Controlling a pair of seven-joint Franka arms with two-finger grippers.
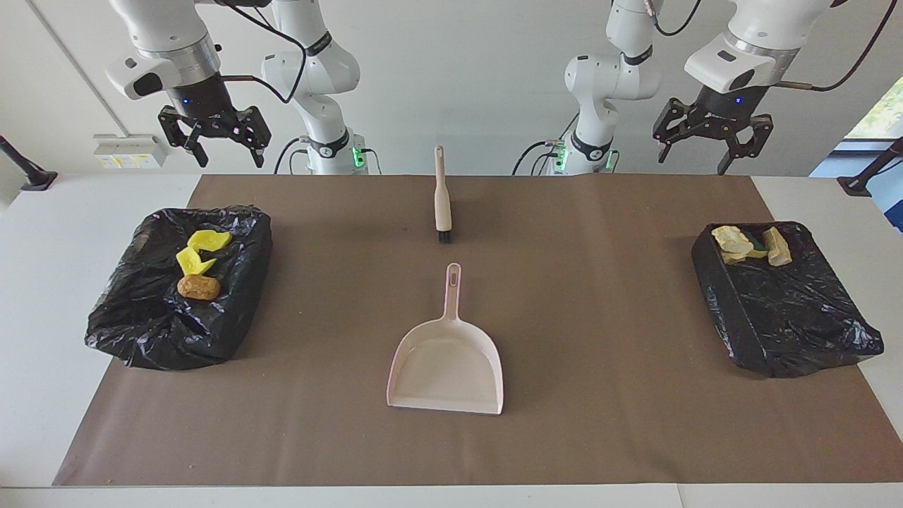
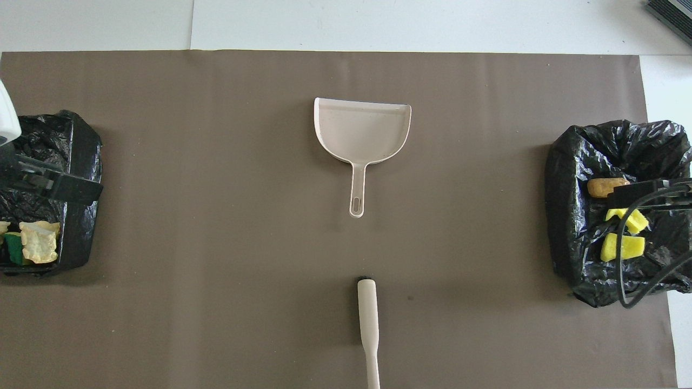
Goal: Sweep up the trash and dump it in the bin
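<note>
The trash lies in two black-bagged bins. The bin (image 1: pixel 141 324) at the right arm's end holds two yellow lumps (image 1: pixel 209 240) and a brown lump (image 1: pixel 199 287). The bin (image 1: pixel 797 317) at the left arm's end holds two tan lumps (image 1: pixel 731 242) and a green and yellow lump (image 1: pixel 757 245). My right gripper (image 1: pixel 224 152) hangs open and empty high over its bin's edge nearer the robots. My left gripper (image 1: pixel 695 159) hangs open and empty high beside its bin. In the overhead view the yellow lumps (image 2: pixel 627 247) and a tan lump (image 2: pixel 38 243) show.
A pink dustpan (image 1: pixel 446 363) lies empty mid-table, its handle pointing toward the robots. A beige-handled brush (image 1: pixel 442 197) lies nearer the robots, in line with it, bristles toward the pan. A brown mat (image 1: pixel 600 317) covers the table.
</note>
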